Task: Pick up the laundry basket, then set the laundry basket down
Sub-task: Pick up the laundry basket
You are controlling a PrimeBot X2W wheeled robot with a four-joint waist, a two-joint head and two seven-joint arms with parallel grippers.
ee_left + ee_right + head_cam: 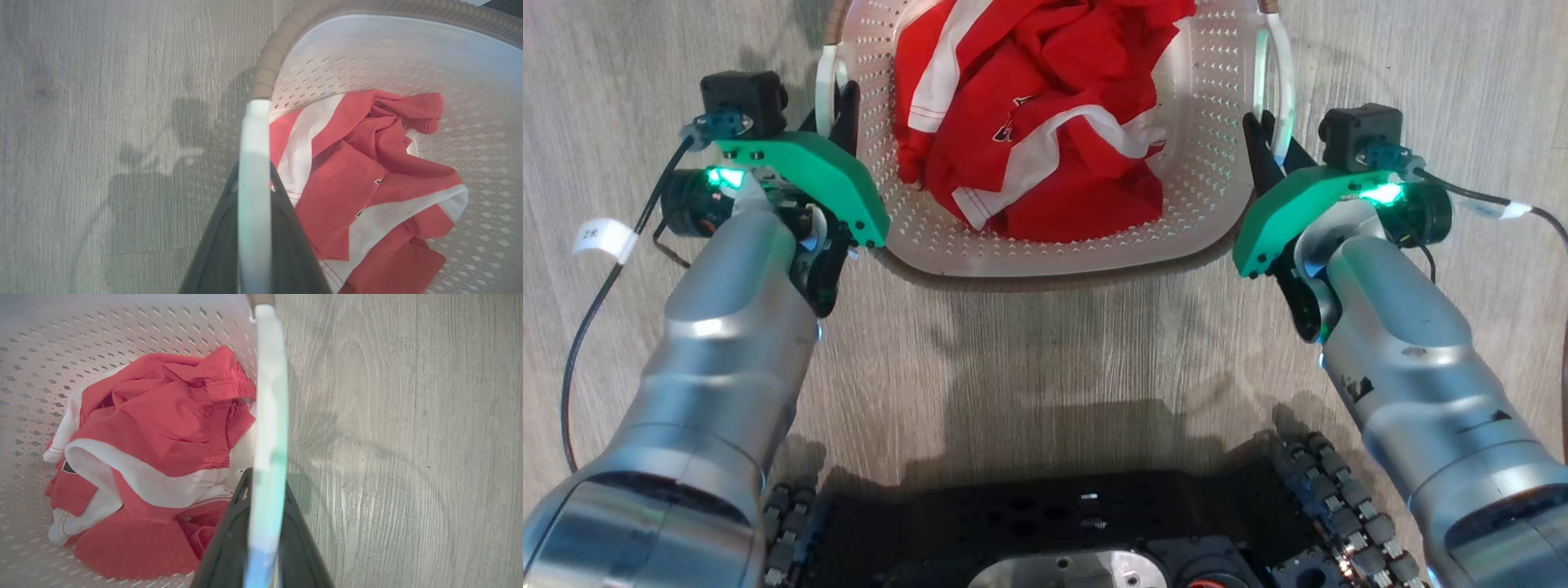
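The laundry basket (1209,188) lies directly between your two grippers, over the wood-grain floor (1045,351). You cannot tell whether it rests on the boards or hangs just off them.

Your left gripper (838,104) pinches the left handle (254,163), and the white strip runs up between its dark fingers. Your right gripper (1267,137) pinches the right handle (267,416) the same way.

Expect a light load. The shell is thin perforated plastic, and the crumpled red-and-white garment (1045,122) inward of each gripper is soft and probably adds little weight. The walls would likely buckle if squeezed, so the handles are the right place to hold.

The handles look narrow, smooth and springy, so they may flex or slide through the fingers. Keep each grip near the handle's middle and raise both sides evenly, or the basket could tip.
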